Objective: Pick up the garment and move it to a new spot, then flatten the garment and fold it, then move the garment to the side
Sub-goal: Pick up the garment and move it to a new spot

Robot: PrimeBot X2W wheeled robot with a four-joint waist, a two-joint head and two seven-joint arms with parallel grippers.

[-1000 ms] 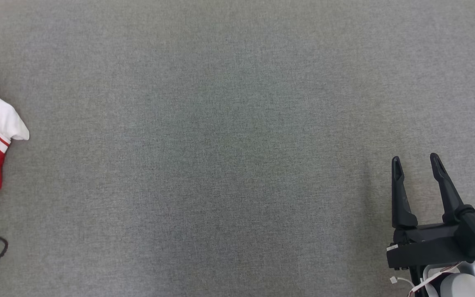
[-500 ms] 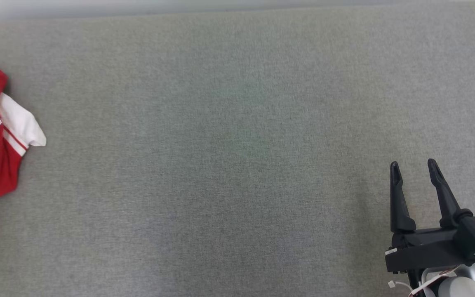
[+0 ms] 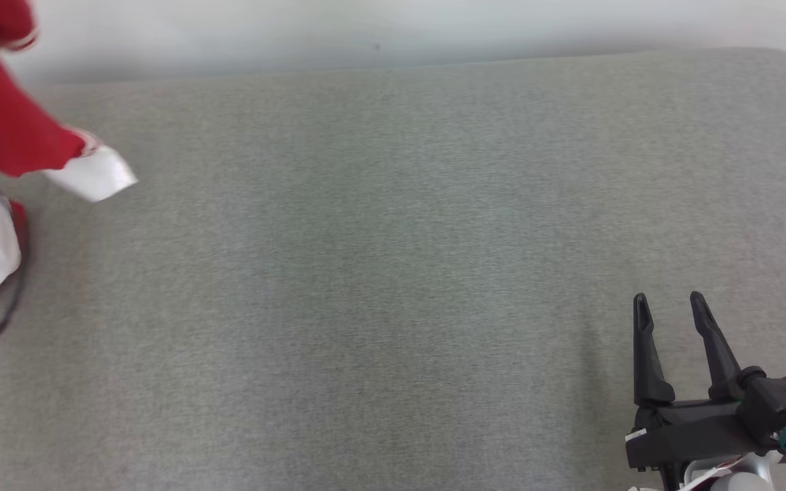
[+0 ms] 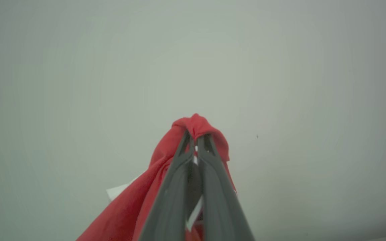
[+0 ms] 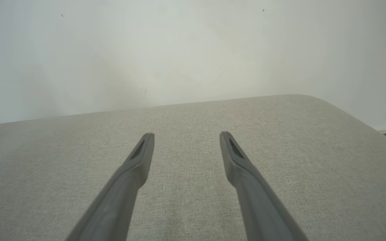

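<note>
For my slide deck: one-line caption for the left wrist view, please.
Left gripper shut on a bunched fold of the red garment, cloth draping beneath the fingers.

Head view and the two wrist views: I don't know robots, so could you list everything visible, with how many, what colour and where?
garment: one, red and white, far left, hanging bunched from the left gripper
surface: one, grey fabric, spread across the head view
wall: one, pale, behind the surface
cable: one, dark, curving at the left edge below the garment
left gripper: one, dark, shut on the garment's red fabric
right gripper: one, dark, open, lower right above the surface, holding nothing
</note>
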